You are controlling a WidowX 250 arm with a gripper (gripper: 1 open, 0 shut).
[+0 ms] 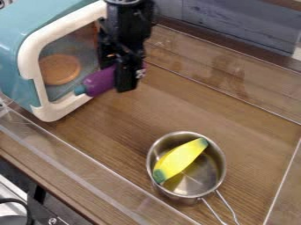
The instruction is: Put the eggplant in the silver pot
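Wooden table (235, 97) under pincer (125, 84) gripping eggplant (99, 83).

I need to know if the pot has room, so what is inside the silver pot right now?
Inside the silver pot lies a yellow toy vegetable with a green end. The pot floor beneath it is only partly covered.
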